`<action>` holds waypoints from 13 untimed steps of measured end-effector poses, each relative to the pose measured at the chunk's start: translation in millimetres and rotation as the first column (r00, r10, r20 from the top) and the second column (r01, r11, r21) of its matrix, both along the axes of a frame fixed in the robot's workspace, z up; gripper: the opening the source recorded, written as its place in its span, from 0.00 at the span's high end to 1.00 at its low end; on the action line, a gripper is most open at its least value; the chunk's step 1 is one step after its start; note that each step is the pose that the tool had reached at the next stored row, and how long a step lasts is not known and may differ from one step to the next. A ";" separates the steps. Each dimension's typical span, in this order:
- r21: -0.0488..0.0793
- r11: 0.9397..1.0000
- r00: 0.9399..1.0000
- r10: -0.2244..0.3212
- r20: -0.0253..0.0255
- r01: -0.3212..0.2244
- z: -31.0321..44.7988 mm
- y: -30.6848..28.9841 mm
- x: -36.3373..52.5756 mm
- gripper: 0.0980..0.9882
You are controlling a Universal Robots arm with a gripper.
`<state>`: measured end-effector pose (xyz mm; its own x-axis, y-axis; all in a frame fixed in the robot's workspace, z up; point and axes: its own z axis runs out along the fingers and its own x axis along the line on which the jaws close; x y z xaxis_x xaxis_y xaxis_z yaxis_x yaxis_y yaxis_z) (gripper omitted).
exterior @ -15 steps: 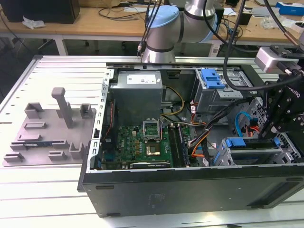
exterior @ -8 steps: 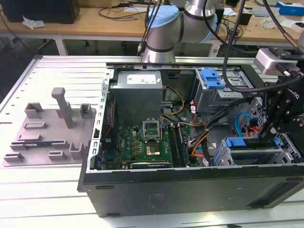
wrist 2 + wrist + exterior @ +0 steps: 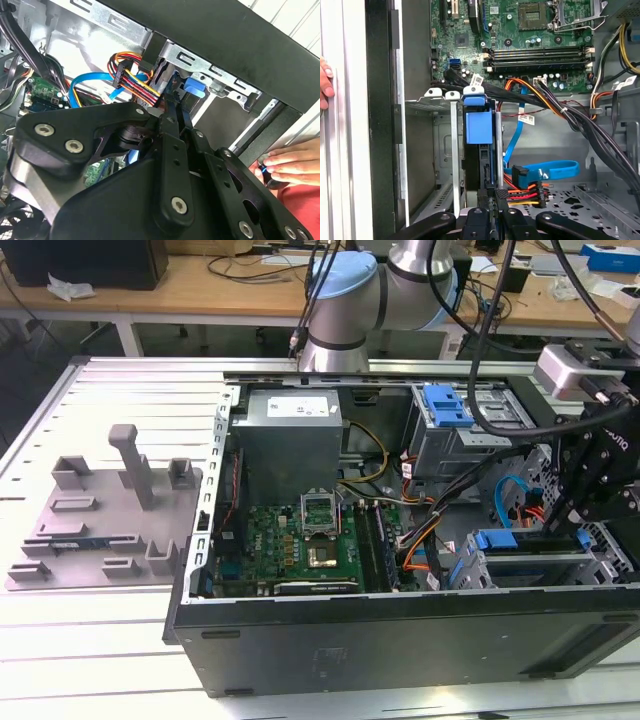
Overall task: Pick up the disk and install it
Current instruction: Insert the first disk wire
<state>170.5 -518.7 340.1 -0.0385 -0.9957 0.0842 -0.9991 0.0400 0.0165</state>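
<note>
The disk [image 3: 479, 125] stands edge-on in a slot of the grey drive cage [image 3: 434, 102], at the front corner of the open computer case [image 3: 400, 630]. Its blue carrier frame [image 3: 495, 538] shows at the cage's top on the exterior view's right. In the second wrist view the blue end [image 3: 192, 87] sits just beyond the fingers. My black gripper [image 3: 489, 197] reaches down into the cage [image 3: 520, 565]. Its two narrow fingers [image 3: 170, 120] lie close together on the disk's near edge. How deep the disk sits in the slot is hidden.
A person's hand [image 3: 290, 165] is out past the case's outer wall [image 3: 382, 125], clear of it. Bundled coloured and blue cables [image 3: 535, 182] lie beside the cage. The motherboard [image 3: 300, 540], a grey power-supply box [image 3: 290, 430] and another blue-latched bay [image 3: 445, 405] fill the case. A grey fixture plate [image 3: 100, 510] lies on the exterior view's left.
</note>
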 end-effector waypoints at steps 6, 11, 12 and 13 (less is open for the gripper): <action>0.000 1.000 1.000 0.000 0.001 0.000 -2.7 -0.2 0.0 0.92; -0.001 1.000 1.000 0.000 0.002 0.000 -5.9 -1.1 0.0 0.92; 0.000 1.000 1.000 0.000 0.003 0.000 -6.6 -1.3 0.0 0.92; 0.000 1.000 1.000 0.000 0.003 0.000 -6.9 -1.4 0.0 0.92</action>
<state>170.5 -520.1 333.3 -0.0387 -0.9957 0.0842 -0.9991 0.0400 0.0140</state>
